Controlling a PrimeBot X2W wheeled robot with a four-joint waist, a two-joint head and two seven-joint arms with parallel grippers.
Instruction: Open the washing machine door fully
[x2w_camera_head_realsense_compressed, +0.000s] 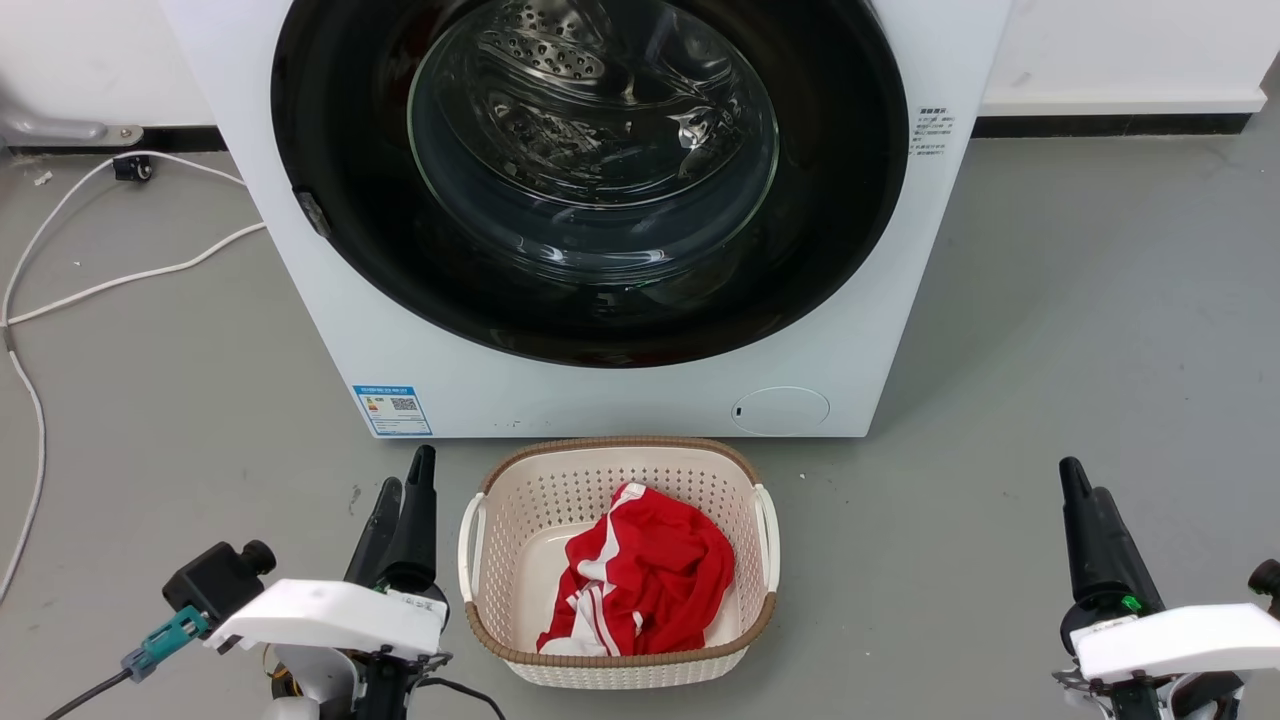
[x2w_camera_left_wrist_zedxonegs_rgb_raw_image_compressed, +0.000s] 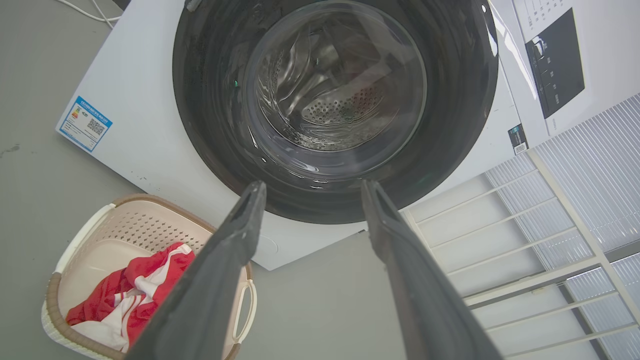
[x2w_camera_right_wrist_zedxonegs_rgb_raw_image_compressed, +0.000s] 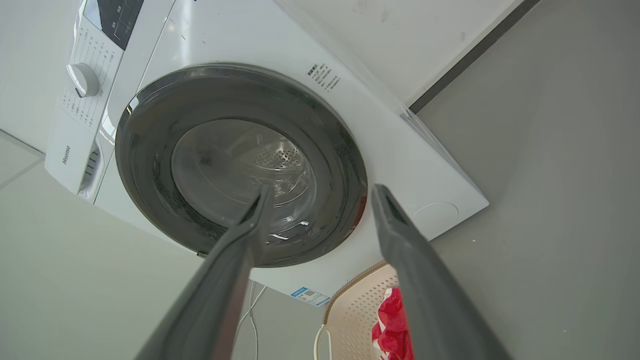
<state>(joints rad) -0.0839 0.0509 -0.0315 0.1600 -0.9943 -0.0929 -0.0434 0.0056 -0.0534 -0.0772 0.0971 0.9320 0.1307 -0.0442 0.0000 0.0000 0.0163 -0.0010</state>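
Head view: the door (x2w_camera_head_realsense_compressed: 590, 170) is shut, its glossy black rim lying flush against the front of the white washing machine (x2w_camera_head_realsense_compressed: 600, 400), which stands on the grey floor (x2w_camera_head_realsense_compressed: 1050, 350). Both arms sit low and well apart from it, so the door lies ahead of and above each set of fingers. The left fingers (x2w_camera_head_realsense_compressed: 420, 520) and the right fingers (x2w_camera_head_realsense_compressed: 1100, 540) point toward the machine. Each wrist view shows its own pair spread at a moderate gap and holding nothing. A small dark notch (x2w_camera_head_realsense_compressed: 310, 212) breaks the rim on your left side. Judge this to be the catch or pull point, with the hinge probably on the opposite, right side, though no hinge can be seen. On that reading the left arm is the nearer one, and the move calls for a reach up and forward to that left edge, then a pull that swings the door out toward your right. A cream basket (x2w_camera_head_realsense_compressed: 620, 443) holding a red-and-white garment (x2w_camera_head_realsense_compressed: 640, 580) stands just in front of the machine, between the two arms and below the door. Whether the swinging door would clear its rim cannot be told.
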